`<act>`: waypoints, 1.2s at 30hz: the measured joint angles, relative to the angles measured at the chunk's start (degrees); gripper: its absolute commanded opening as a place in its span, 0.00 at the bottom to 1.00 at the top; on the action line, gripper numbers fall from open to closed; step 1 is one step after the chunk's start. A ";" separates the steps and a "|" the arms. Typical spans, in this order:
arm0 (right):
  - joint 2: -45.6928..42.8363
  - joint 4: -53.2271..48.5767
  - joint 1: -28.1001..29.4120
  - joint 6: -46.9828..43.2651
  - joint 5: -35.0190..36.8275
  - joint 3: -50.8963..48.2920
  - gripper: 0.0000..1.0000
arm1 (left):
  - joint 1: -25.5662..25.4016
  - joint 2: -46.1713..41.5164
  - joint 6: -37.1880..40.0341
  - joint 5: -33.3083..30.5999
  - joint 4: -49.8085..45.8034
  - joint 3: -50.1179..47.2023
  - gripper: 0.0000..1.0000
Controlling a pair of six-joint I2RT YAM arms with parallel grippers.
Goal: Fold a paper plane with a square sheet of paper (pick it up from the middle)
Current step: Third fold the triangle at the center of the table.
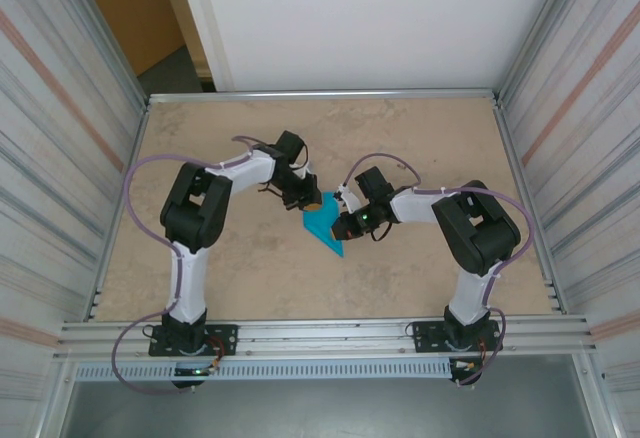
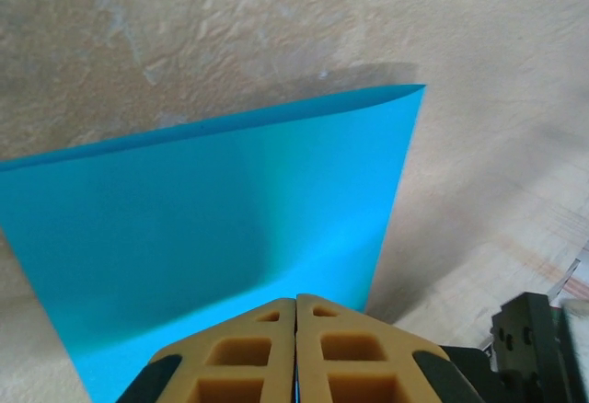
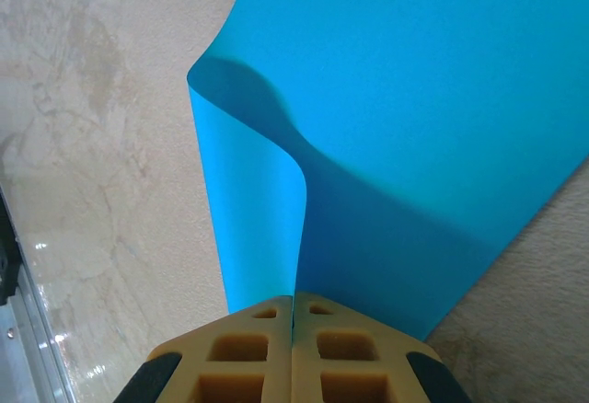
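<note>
**Top view.** The square sheet of paper [image 1: 324, 226] sits over mid-table, between the two arm tips and well apart from every border. You have bare table [image 1: 420, 148] on all sides of it. The corrugated side walls [image 1: 60, 108] and the near rail [image 1: 330, 333] bound the working room.

**Left wrist view.** Your left gripper [image 2: 296, 304] is clenched, pads flush together, with the sheet [image 2: 230, 228] pinched at its near edge. The far edge runs straight to a sharp right corner and casts a shadow on the table.

**Right wrist view.** Your right gripper [image 3: 293, 300] is likewise clenched on the sheet [image 3: 433, 127]. Here the left margin curls over into a soft loop just above the fingertips, and the rest spreads flat up and to the right.
</note>
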 measured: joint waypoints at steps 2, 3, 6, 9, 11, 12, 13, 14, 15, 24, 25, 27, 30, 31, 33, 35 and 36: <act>0.00 0.00 0.00 0.00 -0.02 0.00 0.00 | 0.00 0.81 0.02 -0.02 -0.35 0.00 0.06; 0.00 0.00 0.00 0.00 0.00 0.00 0.00 | 0.00 1.07 0.02 -0.07 -0.50 0.00 0.07; 0.00 -0.02 0.00 0.00 0.00 0.00 0.00 | 0.00 1.36 0.17 -0.37 -0.79 0.00 0.06; 0.00 -0.02 0.00 0.00 0.13 0.00 0.00 | 0.00 1.36 0.31 -0.37 -0.94 0.02 0.06; 0.00 -0.02 0.00 0.00 0.20 0.00 0.00 | 0.00 1.36 0.52 -0.39 -0.96 0.02 0.05; 0.00 -0.02 0.00 0.00 0.20 0.00 0.00 | 0.00 1.36 0.63 -0.39 -0.96 0.02 0.05; 0.00 -0.02 0.00 0.00 0.20 0.00 0.00 | 0.00 1.36 0.66 -0.39 -0.96 0.02 0.05; 0.00 -0.02 0.00 0.00 0.22 0.00 0.00 | 0.00 1.36 0.66 -0.39 -0.96 0.02 0.05; 0.00 -0.02 0.00 0.00 0.24 0.00 0.00 | 0.00 1.36 0.66 -0.39 -0.98 0.02 0.05; 0.00 -0.24 0.00 0.00 1.09 0.00 0.00 | 0.00 1.38 1.07 -0.42 -1.42 0.13 0.05; 0.00 -0.24 0.00 0.00 1.36 0.00 0.00 | 0.00 1.38 1.07 -0.42 -1.46 0.17 0.05; 0.00 -0.28 0.00 0.00 1.73 0.00 0.00 | 0.00 1.40 1.09 -0.46 -1.64 0.28 0.05; 0.07 -0.50 0.00 0.00 1.95 0.00 0.00 | 0.00 1.49 1.09 -0.50 -1.95 0.50 0.05; 0.11 -0.50 0.00 0.00 1.95 0.00 0.00 | 0.00 1.55 1.09 -0.50 -2.08 0.61 0.05; 0.17 -0.50 0.00 0.00 1.92 0.00 0.00 | 0.00 1.62 1.11 -0.63 -2.49 0.96 0.06; 0.22 -0.48 0.00 0.00 1.90 0.00 0.00 | 0.00 1.62 1.11 -0.79 -2.95 1.36 0.07; 0.22 -0.48 0.00 0.00 1.88 0.02 0.00 | 0.00 1.62 1.11 -0.85 -3.06 1.64 0.08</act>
